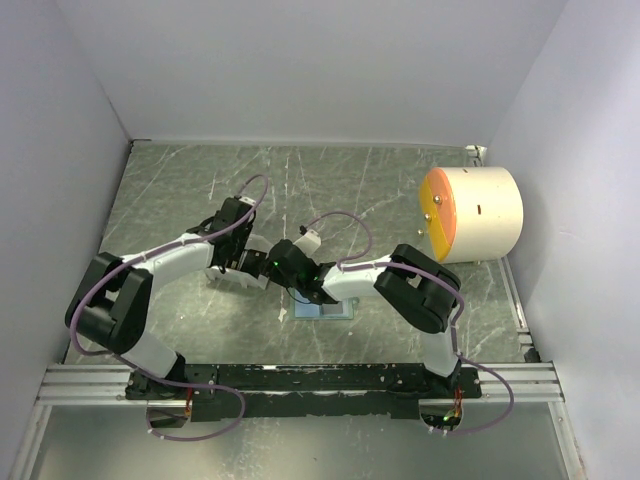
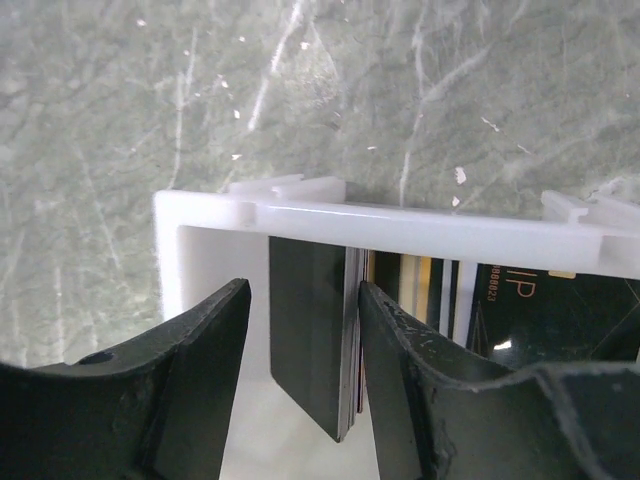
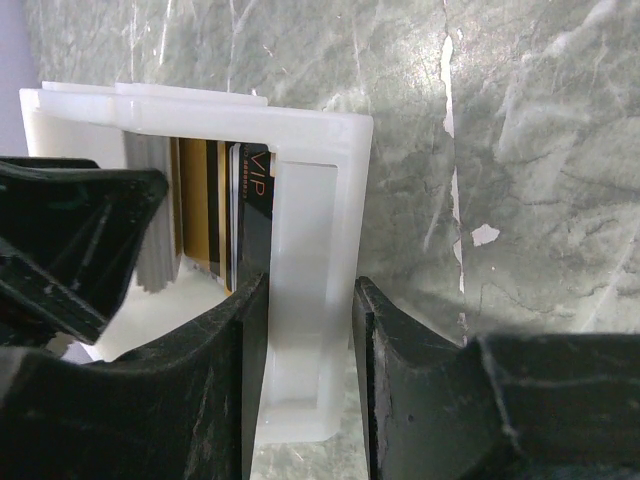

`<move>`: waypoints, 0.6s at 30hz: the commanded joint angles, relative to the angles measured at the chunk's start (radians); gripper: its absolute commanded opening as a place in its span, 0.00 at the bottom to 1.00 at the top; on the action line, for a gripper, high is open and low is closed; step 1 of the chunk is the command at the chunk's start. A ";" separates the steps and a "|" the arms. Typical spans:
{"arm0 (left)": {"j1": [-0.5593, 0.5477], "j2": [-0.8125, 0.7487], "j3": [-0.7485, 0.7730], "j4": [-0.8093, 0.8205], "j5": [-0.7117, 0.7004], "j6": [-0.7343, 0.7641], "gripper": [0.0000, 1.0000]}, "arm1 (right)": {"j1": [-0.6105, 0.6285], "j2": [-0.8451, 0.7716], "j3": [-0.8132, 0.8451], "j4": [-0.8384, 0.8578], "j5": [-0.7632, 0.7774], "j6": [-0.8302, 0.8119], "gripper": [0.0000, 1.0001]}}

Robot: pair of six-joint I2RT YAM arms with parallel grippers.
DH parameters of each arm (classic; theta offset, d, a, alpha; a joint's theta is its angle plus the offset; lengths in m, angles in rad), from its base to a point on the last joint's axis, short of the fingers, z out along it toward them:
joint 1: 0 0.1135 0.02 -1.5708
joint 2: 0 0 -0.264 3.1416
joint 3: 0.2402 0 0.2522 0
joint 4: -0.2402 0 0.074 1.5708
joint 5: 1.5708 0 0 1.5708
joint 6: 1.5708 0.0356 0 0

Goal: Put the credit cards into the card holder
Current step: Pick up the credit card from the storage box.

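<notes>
The credit cards stand on edge in a white tray (image 2: 400, 228). In the left wrist view a dark stack of cards (image 2: 305, 350) sits between the fingers of my left gripper (image 2: 303, 290), which is open. The right finger touches the stack and the left finger stands apart. More cards, gold (image 3: 200, 200) and a black VIP one (image 3: 255, 190), stand further along. My right gripper (image 3: 309, 283) is open around the tray's end wall (image 3: 310, 200), one finger inside and one outside. The pale card holder (image 1: 335, 310) lies flat under the right arm.
A large cream cylinder with an orange face (image 1: 470, 215) lies at the right of the green marbled table (image 1: 350, 180). White walls enclose the table on three sides. Both arms meet over the tray near the table's middle.
</notes>
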 commanded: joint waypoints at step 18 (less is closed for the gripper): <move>0.093 -0.027 0.061 -0.042 -0.042 0.039 0.45 | -0.009 0.013 -0.003 -0.018 -0.003 -0.009 0.36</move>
